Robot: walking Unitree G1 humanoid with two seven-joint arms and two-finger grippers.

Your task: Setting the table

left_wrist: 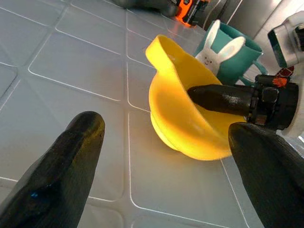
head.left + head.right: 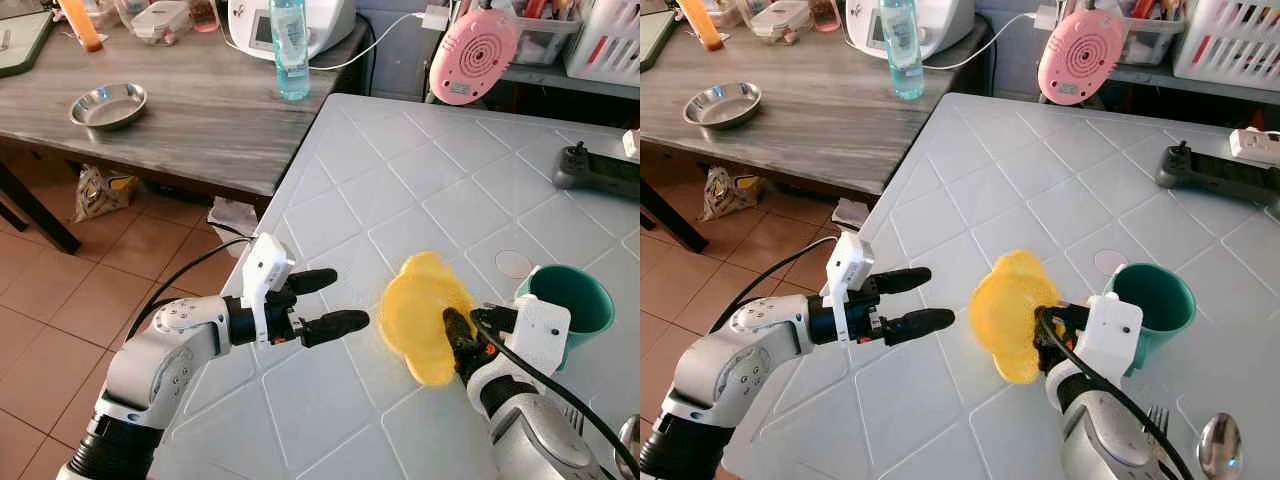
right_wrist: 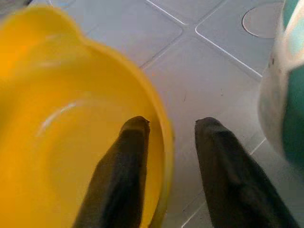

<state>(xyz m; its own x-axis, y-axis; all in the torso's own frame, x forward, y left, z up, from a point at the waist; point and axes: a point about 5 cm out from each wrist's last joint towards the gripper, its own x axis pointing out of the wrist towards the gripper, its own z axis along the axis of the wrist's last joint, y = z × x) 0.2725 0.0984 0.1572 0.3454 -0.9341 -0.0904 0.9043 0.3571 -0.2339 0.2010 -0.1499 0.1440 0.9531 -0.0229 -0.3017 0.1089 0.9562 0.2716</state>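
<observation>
A yellow bowl (image 2: 425,315) stands tilted on its side on the white tiled table (image 2: 400,170), its hollow facing my right arm. My right gripper (image 2: 466,318) is open around the bowl's rim (image 3: 164,142), one finger inside the hollow and the other outside. A teal cup (image 2: 565,300) with a white rabbit on it (image 1: 223,52) stands just right of the bowl, close to that gripper. My left gripper (image 2: 346,299) hovers open over the table a short way left of the bowl, pointing at it, with nothing between its fingers.
A fork (image 2: 1155,420) and a spoon (image 2: 1220,445) lie near the front right. A black controller (image 2: 600,170) rests at the far right, a pink fan (image 2: 472,55) behind. To the left, across a floor gap, a wooden table (image 2: 180,140) carries a steel bowl (image 2: 108,105) and a water bottle (image 2: 290,50).
</observation>
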